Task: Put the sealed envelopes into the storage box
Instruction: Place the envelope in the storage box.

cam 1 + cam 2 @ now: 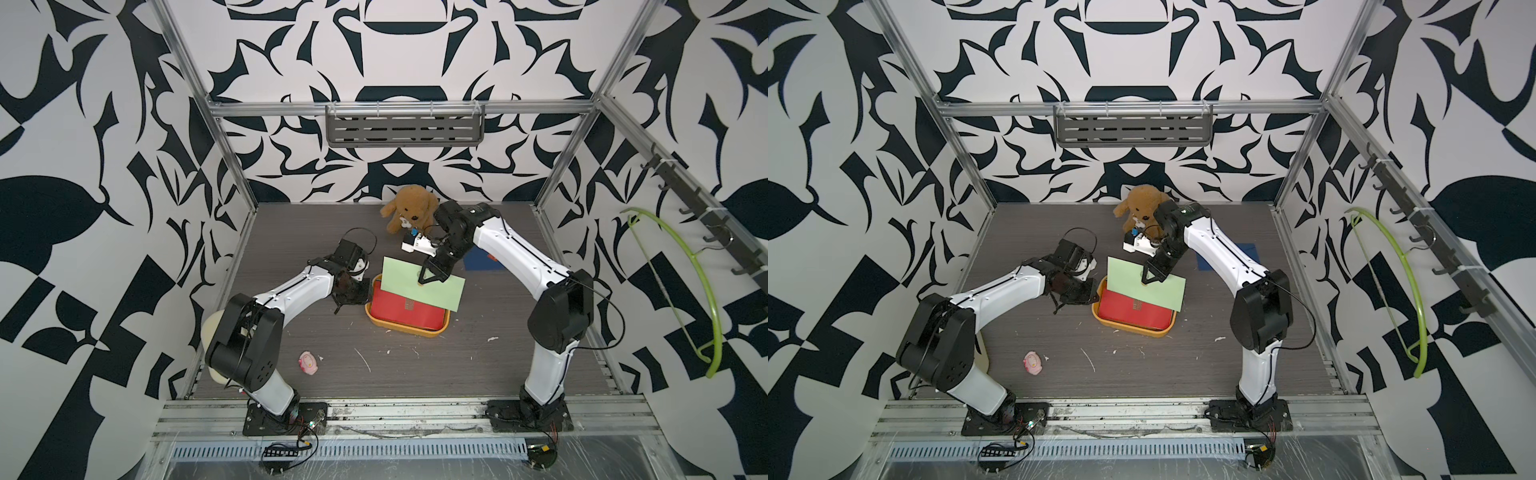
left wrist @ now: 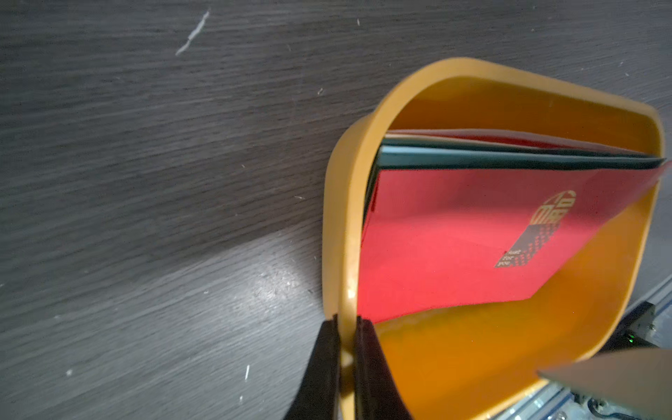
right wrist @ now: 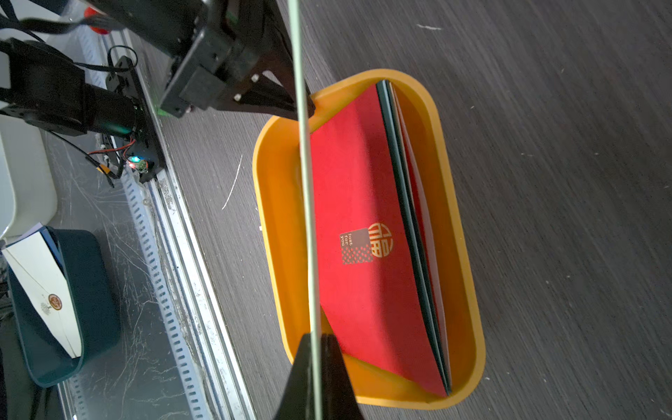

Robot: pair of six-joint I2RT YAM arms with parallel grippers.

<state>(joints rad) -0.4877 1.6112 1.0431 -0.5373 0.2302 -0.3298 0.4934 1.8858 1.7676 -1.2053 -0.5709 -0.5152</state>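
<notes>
Pale green envelope point(image 1: 399, 276) point(image 1: 1127, 278): a flat, matt paper rectangle held in the air over the rear half of the tub point(image 1: 415, 332) point(image 1: 1138, 330). From the right wrist it shows edge-on as a thin line point(image 3: 307, 218). Whether its lower edge touches the stack cannot be told.

Right gripper point(image 1: 420, 282) point(image 1: 1144, 282) point(image 3: 316, 363): black tapered fingers clenched on the envelope, pinching it at one long edge.

Red envelope point(image 1: 390, 307) point(image 2: 454, 236) point(image 3: 356, 203): smooth, with a gold and grey sticker. It lies inside the tub on top of a leaning stack, and thin light blue and dark edges point(image 2: 472, 160) show behind it.

Tub: shallow glossy yellow plastic with rounded corners and a thick rolled rim point(image 2: 349, 203) point(image 3: 462, 218), standing on the table between the two arms.

Left gripper point(image 2: 347, 323): closed on the tub's wall at its left end, with one finger outside and one inside.

Navy envelope point(image 1: 478, 262) point(image 1: 1208, 259): flat on the table, partly under the right arm and well apart from the tub.

Table point(image 1: 415, 365): dark grey wood grain, scuffed with pale flecks.

Around these are a brown plush dog point(image 1: 411, 208) at the back, a small pink toy point(image 1: 308, 362) at the front left, and a green hanger point(image 1: 702, 270) on the right wall.
</notes>
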